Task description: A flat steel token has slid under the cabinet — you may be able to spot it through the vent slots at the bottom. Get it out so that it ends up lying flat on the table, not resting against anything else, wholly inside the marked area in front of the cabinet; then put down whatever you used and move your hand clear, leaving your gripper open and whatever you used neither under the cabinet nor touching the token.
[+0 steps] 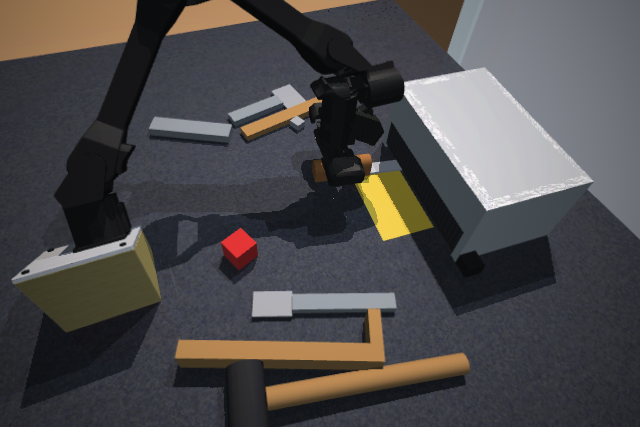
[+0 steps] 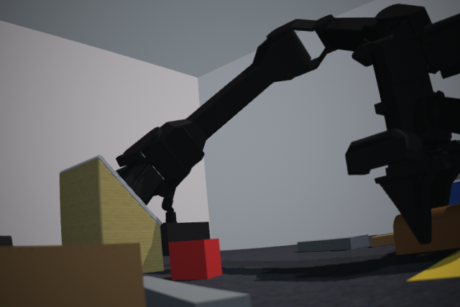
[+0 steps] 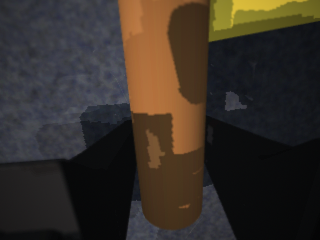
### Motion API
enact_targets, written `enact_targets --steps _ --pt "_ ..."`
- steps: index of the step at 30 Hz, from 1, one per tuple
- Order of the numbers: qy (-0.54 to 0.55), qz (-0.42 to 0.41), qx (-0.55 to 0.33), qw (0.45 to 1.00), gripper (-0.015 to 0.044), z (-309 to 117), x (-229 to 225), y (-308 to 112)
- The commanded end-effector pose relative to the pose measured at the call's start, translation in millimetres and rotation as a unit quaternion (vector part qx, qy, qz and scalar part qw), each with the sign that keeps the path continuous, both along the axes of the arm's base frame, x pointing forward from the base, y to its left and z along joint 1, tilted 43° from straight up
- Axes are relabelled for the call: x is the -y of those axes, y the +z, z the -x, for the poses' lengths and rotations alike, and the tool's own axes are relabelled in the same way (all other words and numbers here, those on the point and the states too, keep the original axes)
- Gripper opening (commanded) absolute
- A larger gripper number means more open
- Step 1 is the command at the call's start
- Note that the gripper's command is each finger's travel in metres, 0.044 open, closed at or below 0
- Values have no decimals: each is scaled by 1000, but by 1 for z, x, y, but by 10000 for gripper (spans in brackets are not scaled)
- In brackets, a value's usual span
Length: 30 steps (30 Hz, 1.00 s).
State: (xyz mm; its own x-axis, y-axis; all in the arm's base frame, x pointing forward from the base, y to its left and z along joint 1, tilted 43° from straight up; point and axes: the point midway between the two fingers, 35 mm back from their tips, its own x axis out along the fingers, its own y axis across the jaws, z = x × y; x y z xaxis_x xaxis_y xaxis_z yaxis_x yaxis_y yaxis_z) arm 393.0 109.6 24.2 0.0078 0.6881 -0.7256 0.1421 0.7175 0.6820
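My gripper [image 1: 344, 174] [image 2: 427, 238] [image 3: 165, 126] is shut on the round orange handle [image 1: 319, 170] [image 2: 447, 227] [image 3: 160, 75] of a tool, low over the table. The tool's flat grey blade [image 1: 388, 167] points to the cabinet [image 1: 532, 220], and its far end is hidden at the cabinet's slotted front. The yellow marked area [image 1: 385, 205] [image 2: 442, 269] [image 3: 280, 12] lies in front of the cabinet, beside the blade, partly in shadow. The steel token cannot be made out in any view; the vent slots [image 1: 423, 184] look dark.
A red cube [image 1: 239, 248] [image 2: 189, 259] stands nearer the arm's base. A grey flat tool [image 1: 341, 302], an L-shaped wooden piece [image 1: 273, 352] and a mallet [image 1: 367, 382] lie at the front. Grey bars [image 1: 190, 130] and a wooden stick [image 1: 273, 121] lie behind. A black block [image 1: 469, 263] is at the cabinet's near corner.
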Motion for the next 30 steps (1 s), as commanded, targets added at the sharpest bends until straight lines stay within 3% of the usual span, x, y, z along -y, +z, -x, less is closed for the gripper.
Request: enact_targets --steps 1,30 --pt "0 2 -3 1000 0 6 -1 -1" --pt "0 2 -4 1000 0 34 -5 3"
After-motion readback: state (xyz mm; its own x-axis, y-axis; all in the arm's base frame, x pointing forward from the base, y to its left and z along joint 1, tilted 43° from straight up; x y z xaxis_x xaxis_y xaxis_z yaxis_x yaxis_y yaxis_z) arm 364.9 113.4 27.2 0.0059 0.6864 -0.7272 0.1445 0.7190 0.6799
